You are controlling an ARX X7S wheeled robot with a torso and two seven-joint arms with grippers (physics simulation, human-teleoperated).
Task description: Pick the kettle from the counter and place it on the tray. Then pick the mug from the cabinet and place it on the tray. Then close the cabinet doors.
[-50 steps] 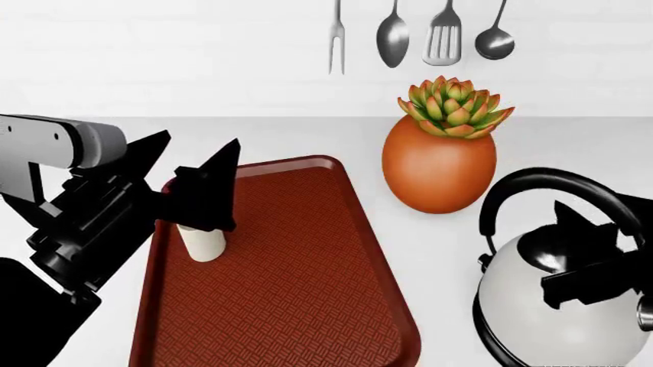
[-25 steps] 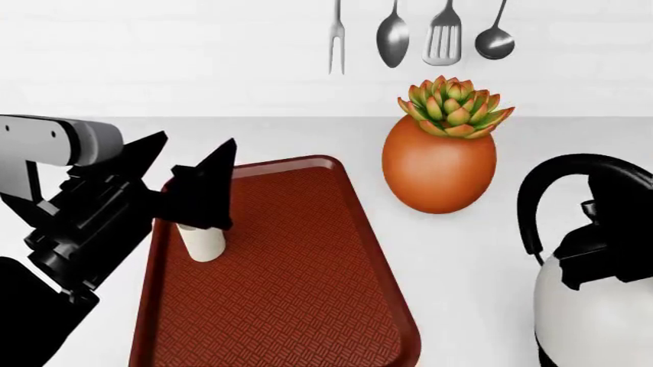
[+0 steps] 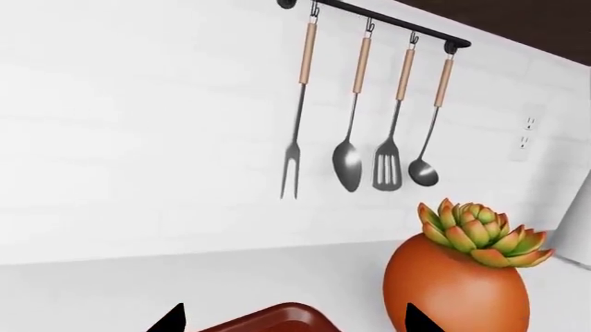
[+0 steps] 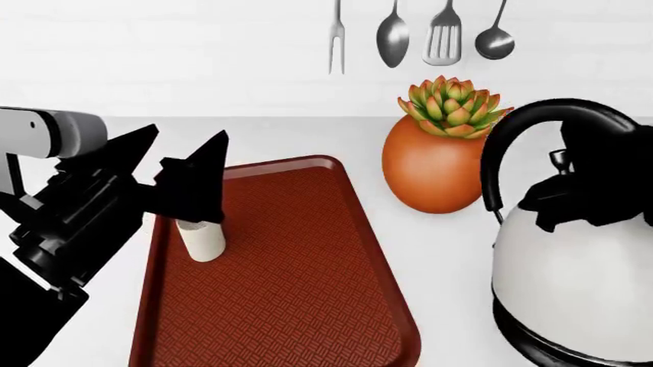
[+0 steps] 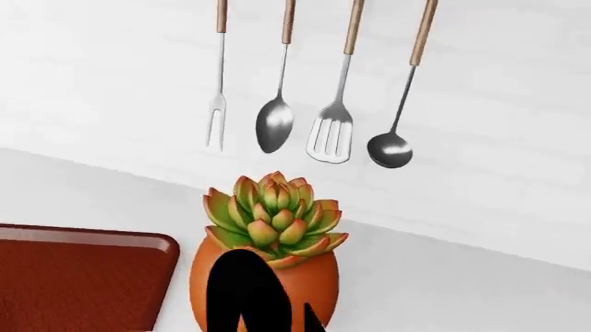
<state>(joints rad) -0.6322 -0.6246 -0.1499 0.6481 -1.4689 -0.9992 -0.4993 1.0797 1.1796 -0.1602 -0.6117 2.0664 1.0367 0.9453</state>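
Note:
The off-white mug stands upright on the dark-red tray, near its far left side. My left gripper is open just above the mug, and one finger hides the mug's top. In the left wrist view its fingertips stand wide apart over the tray's far corner. The white kettle hangs right of the tray, above the white counter. My right gripper is shut on its black arched handle. The handle shows as a black shape in the right wrist view.
A round orange plant pot with a succulent stands on the counter between the tray and the kettle, near the wall; it also shows in both wrist views. Several utensils hang on the wall above. The cabinet is out of the head view.
The kettle has risen in the right gripper and come back left, beside the plant pot. The left gripper has drawn slightly up and left from the mug.

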